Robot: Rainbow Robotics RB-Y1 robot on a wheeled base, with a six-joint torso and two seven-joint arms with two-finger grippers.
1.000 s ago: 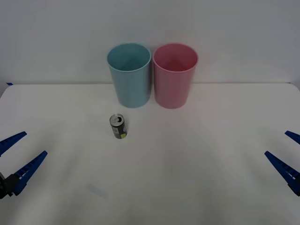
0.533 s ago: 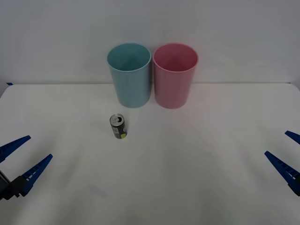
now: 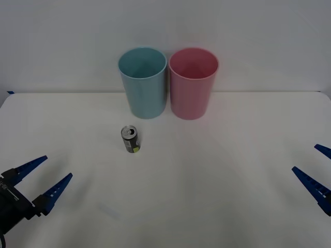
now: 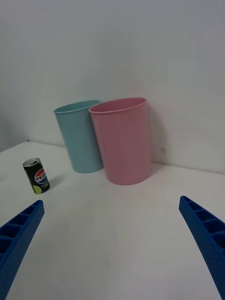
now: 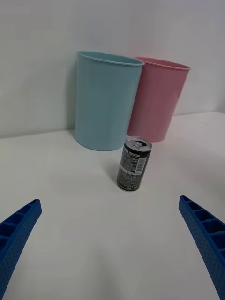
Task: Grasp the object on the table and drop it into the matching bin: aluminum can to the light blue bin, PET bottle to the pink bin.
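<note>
A small dark aluminum can (image 3: 131, 139) with a silver top stands upright on the white table (image 3: 207, 181), a little in front of the light blue bin (image 3: 143, 81). The pink bin (image 3: 193, 82) stands right beside the blue one. My left gripper (image 3: 44, 178) is open at the table's near left, short of the can, which the left wrist view shows ahead between the fingers as the can (image 5: 133, 163). My right gripper (image 3: 318, 168) is open at the far right edge. From the right wrist the can (image 4: 36, 176), blue bin (image 4: 80, 136) and pink bin (image 4: 123, 140) are visible.
A plain pale wall rises behind the bins. Open white tabletop lies between both grippers and the can. A faint mark (image 3: 108, 210) shows on the table near the left gripper.
My left gripper has moved rightward and down, closer to the can, staying open. The right gripper, can and bins have not moved.
</note>
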